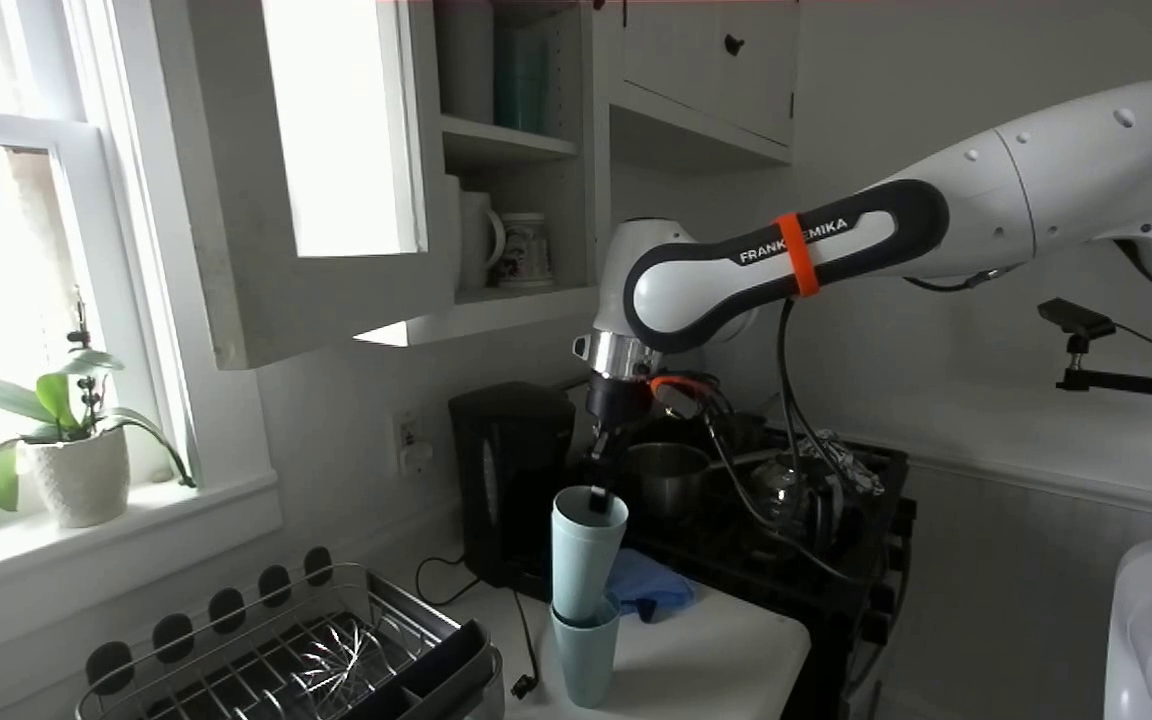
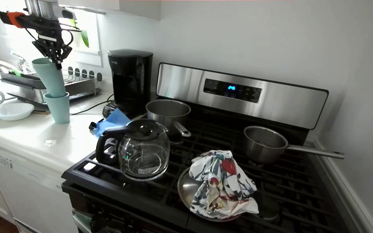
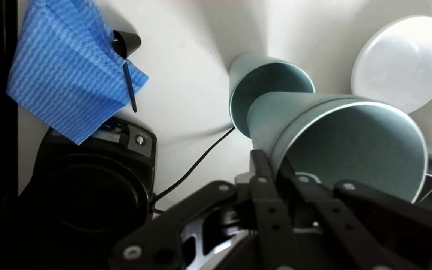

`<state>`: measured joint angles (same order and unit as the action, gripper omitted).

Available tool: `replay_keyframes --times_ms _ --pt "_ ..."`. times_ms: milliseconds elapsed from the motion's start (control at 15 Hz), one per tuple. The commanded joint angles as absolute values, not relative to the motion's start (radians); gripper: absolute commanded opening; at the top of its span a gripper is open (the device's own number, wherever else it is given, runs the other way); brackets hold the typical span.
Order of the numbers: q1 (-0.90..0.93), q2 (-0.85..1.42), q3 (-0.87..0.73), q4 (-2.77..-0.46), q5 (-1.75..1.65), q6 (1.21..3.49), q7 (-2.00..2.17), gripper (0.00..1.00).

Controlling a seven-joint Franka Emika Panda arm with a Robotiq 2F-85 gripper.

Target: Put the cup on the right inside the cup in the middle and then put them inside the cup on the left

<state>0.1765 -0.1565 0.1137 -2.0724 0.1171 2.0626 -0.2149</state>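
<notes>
A light teal cup (image 1: 584, 560) is held tilted by my gripper (image 1: 598, 498), and it also shows in the other views (image 2: 51, 79) (image 3: 276, 112). A band below its rim looks like the rim of another cup nested around it. My gripper (image 3: 270, 159) is shut on the cup's rim, one finger inside and one outside. A second teal cup (image 1: 588, 660) stands upright on the counter directly below, also visible in an exterior view (image 2: 59, 110) and the wrist view (image 3: 243, 71). The held cup's base is at this cup's mouth, partly covering it; how deep is hidden.
A black coffee maker (image 1: 511, 480) stands behind the cups, with a cord on the counter. A dish rack (image 1: 366, 575) is beside them. A blue cloth (image 3: 66, 67) and a white bowl (image 3: 403, 63) lie nearby. A glass carafe (image 2: 144, 152) stands on the stove.
</notes>
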Motion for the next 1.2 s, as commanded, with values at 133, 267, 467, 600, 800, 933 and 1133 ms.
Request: replay_keyframes --times_ms 133,267,467,600,800,933,1133 --pt "0.171 -0.117 0.123 -2.012 0.123 2.007 -0.201 0.39" --pt "0.171 -0.121 0.123 -2.009 0.125 2.004 -0.201 0.51" --pt "0.17 -0.14 0.123 -2.007 0.127 2.002 -0.192 0.73" --pt "0.168 -0.175 0.123 -2.014 0.124 1.993 -0.173 0.88" --pt "0.164 -0.25 0.117 -2.028 0.127 1.963 -0.148 1.0" --pt "0.159 -0.313 0.119 -2.035 0.099 1.93 -0.121 1.0" --pt "0.152 -0.386 0.116 -2.037 0.089 1.892 -0.1 1.0"
